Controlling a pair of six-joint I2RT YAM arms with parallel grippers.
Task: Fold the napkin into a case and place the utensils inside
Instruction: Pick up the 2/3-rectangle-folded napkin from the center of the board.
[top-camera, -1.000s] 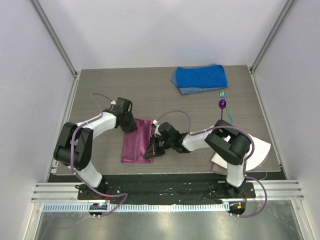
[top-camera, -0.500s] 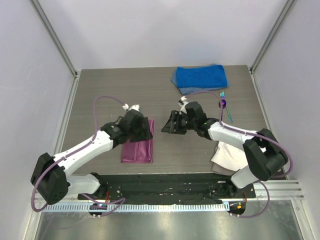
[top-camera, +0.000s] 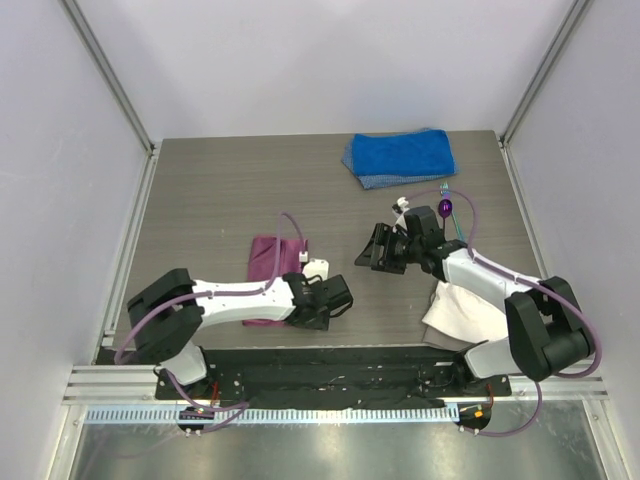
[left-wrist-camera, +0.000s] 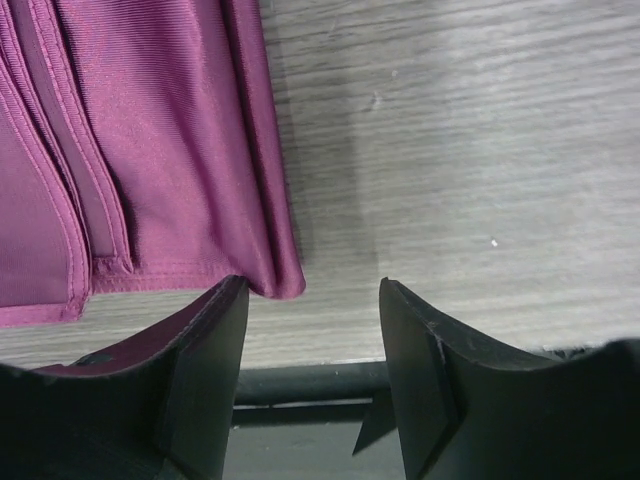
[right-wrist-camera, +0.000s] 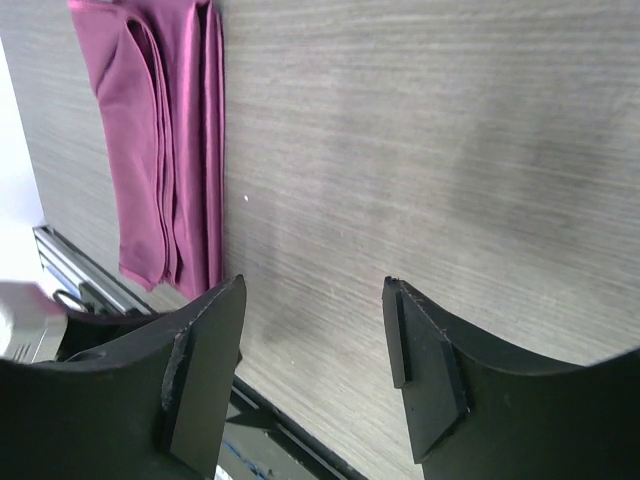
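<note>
The magenta napkin lies folded into a narrow strip, the case, at the table's front left; its layered folds show in the left wrist view and in the right wrist view. My left gripper hangs open at the strip's near right corner, holding nothing. My right gripper is open over bare table to the right of the strip. The purple spoon and the teal fork lie at the far right, partly behind my right arm's cable.
A thick blue towel lies at the back right. A white cloth sits at the front right under my right arm. My left arm lies across the napkin's near end. The table's front edge runs just beyond my left fingers.
Both grippers have opened and left the napkin. The left one swung from the napkin's far end to its near right corner. The right one moved off to the right.
</note>
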